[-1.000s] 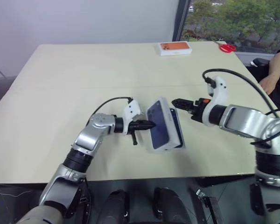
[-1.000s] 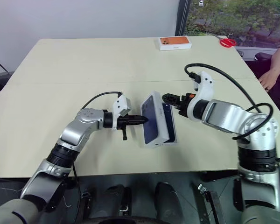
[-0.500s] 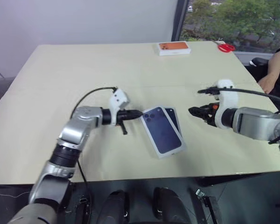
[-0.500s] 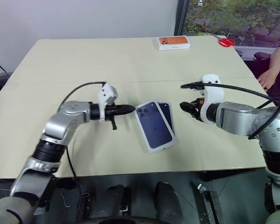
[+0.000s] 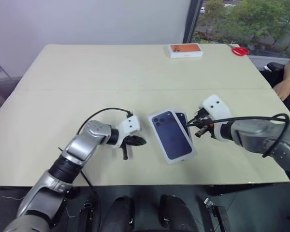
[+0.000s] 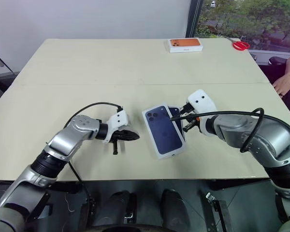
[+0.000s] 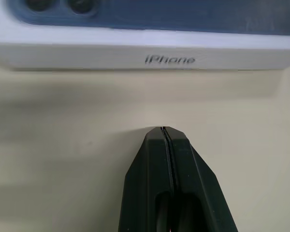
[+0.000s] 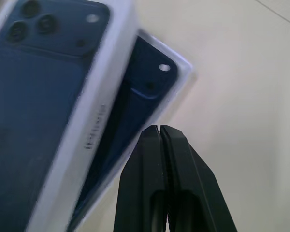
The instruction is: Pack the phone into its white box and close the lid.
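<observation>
- The lid [image 5: 170, 135], printed face up with its dark blue phone picture, lies skewed over the white box [image 8: 181, 79] near the front middle of the desk [image 5: 111, 67]; it does not sit square, and a strip of the box shows along its 3 o'clock side.
- The phone [image 5: 182, 123] lies in that uncovered strip of the box, dark and glossy, with a small lens showing in the right wrist view.
- The lid's white side wall, lettered "iPhone", faces the left wrist view.
- The left end effector [image 5: 138, 141] is at 9 o'clock of the lid, low over the desk and just apart from the lid's wall; its fingers [image 7: 166, 159] are clenched together on nothing.
- The right end effector [image 5: 188, 123] is at 3 o'clock of the lid, its tip at the exposed edge of the box; whether it touches cannot be told. Its fingers [image 8: 159, 159] are pressed together with nothing between them.
- At 12 o'clock, at the desk's far edge, lies an orange-printed box [image 5: 185, 50].
- Red scissors [image 5: 240, 50] lie at about 1 o'clock, at the desk's far corner.
- A person's hand [image 5: 283, 88] shows at the 3 o'clock edge.
</observation>
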`<state>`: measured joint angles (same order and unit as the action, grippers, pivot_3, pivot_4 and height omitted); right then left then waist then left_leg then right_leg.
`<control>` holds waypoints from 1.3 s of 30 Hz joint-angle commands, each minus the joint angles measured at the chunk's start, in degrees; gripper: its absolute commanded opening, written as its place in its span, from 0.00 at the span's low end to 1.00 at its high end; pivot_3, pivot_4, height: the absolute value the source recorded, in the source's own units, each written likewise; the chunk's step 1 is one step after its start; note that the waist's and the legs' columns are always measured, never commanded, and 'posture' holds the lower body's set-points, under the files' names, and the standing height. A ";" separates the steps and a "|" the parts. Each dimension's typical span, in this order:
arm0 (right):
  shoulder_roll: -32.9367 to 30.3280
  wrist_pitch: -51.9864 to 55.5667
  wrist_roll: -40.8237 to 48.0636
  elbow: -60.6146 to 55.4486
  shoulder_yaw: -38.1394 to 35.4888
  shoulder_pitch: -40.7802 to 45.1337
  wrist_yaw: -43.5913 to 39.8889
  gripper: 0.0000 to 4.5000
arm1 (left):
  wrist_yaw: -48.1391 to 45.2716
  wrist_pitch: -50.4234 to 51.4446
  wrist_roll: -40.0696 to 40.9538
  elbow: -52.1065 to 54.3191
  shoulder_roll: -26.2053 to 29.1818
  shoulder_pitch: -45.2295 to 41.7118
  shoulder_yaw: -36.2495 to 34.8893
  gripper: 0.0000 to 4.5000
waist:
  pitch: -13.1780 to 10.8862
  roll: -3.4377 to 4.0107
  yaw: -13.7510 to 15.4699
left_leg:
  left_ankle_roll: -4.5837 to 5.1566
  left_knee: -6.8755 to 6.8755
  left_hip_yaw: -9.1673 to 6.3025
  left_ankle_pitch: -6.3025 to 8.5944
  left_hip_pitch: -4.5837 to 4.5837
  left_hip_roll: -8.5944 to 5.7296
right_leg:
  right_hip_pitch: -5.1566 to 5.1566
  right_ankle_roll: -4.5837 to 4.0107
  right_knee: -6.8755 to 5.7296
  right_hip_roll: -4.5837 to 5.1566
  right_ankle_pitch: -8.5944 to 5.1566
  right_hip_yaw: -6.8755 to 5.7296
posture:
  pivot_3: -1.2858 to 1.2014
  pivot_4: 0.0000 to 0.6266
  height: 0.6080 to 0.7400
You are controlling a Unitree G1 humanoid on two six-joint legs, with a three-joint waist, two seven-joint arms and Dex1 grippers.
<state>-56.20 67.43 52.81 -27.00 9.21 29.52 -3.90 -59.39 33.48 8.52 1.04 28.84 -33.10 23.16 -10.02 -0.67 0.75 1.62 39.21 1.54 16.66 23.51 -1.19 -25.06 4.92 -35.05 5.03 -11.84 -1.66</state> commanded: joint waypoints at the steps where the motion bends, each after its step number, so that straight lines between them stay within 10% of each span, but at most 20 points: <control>1: 1.52 1.04 -3.05 -2.52 -0.19 0.18 -2.20 0.02 | 1.86 0.68 -0.31 0.78 -2.85 -1.69 0.36 0.00 | 0.00 0.00 0.00 | 0.00 0.00 0.00 0.00 0.00 0.00 | 0.00 0.00 -0.01 0.00 0.00 0.00 | 0.52 0.24 1.00; 39: 9.63 8.40 -19.93 -4.03 -4.29 -1.50 -11.85 0.02 | 11.44 -2.40 0.00 -9.89 -16.88 -7.28 -5.94 0.00 | 0.00 0.00 0.00 | 0.00 0.02 0.00 0.00 -0.02 -0.05 | 0.00 0.22 -0.08 -0.09 0.13 -0.07 | 0.52 0.24 1.00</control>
<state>-47.20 76.13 32.97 -28.95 6.32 27.58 -15.00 -47.73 32.74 8.13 -9.81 12.98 -38.70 17.10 -10.02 -0.67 0.75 1.61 39.23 1.53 16.65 23.50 -1.23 -25.06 5.14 -35.13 4.93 -11.71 -1.72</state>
